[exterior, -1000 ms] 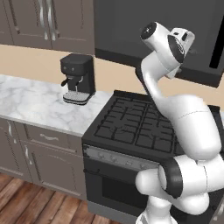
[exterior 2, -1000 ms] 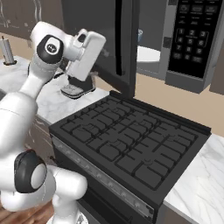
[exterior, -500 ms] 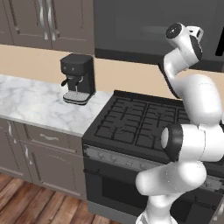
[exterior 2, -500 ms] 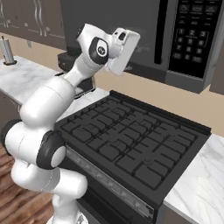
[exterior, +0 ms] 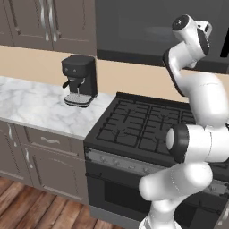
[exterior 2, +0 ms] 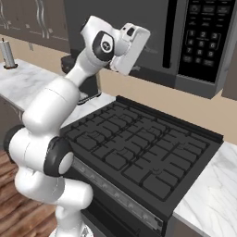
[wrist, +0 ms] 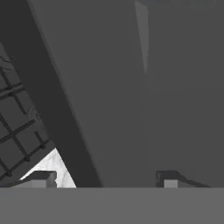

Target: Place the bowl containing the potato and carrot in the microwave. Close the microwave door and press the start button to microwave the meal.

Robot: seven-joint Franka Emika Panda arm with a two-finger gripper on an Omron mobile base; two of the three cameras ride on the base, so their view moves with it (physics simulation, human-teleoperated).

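The microwave (exterior 2: 185, 41) hangs above the stove, with its control strip (exterior 2: 203, 37) on the right. Its door (exterior 2: 152, 28) lies flush against the oven front, a dark panel with a vertical handle (exterior 2: 169, 37). My gripper (wrist: 105, 180) is up against the door (wrist: 131, 87), whose flat dark face is very close. Both fingertips (wrist: 41, 178) stand wide apart with nothing between them, so it is open. The white hand (exterior 2: 132, 44) sits at the door's lower middle part, and the same hand (exterior: 199, 31) is at the upper right in the left base view. The bowl, potato and carrot are hidden.
A black gas stove (exterior 2: 134, 148) with grates lies below the microwave (exterior: 147, 27). A black coffee machine (exterior: 79, 80) stands on the marble counter (exterior: 36, 105) to the stove's left. A small upright holder (exterior 2: 7, 53) is on the far left counter. Cabinets line the wall above.
The arm swung right and up toward the microwave. The door, which stood open a second ago, has swung in against the oven front with my hand on it.
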